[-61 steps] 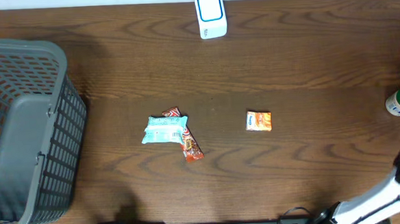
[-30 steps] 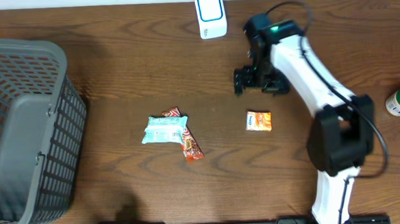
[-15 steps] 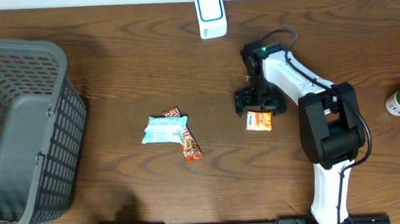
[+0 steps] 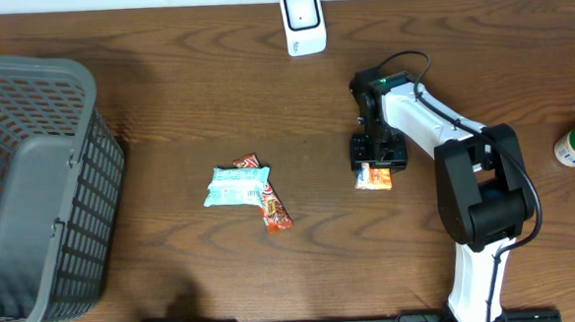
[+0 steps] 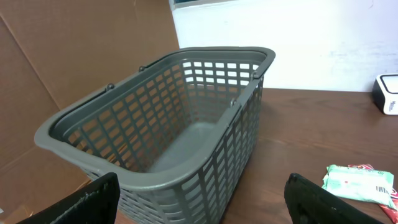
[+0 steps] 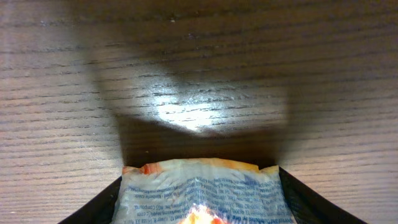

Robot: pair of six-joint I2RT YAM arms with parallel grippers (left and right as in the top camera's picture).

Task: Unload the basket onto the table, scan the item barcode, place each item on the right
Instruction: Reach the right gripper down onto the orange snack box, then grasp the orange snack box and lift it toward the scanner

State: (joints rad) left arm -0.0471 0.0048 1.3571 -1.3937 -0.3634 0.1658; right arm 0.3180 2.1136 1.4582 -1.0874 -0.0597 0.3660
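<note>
Orange packet point(image 4: 373, 179) lies flat on the table point(image 4: 166, 108), right of centre, showing just at 6 o'clock of the right gripper point(image 4: 378, 158), which sits directly over it. In the right wrist view the packet point(image 6: 202, 193) lies between the two fingers point(image 6: 93, 205), long axis 9-to-3 across the jaws. Fingers meet its side edges; whether they pinch yet, cannot tell. The scanner point(image 4: 303, 22) stands at roughly 11 o'clock from the packet, well apart. Left gripper point(image 5: 200, 193) is spread wide and empty, by the basket point(image 5: 155, 81) at far 9 o'clock. Right arm is nearer.
</note>
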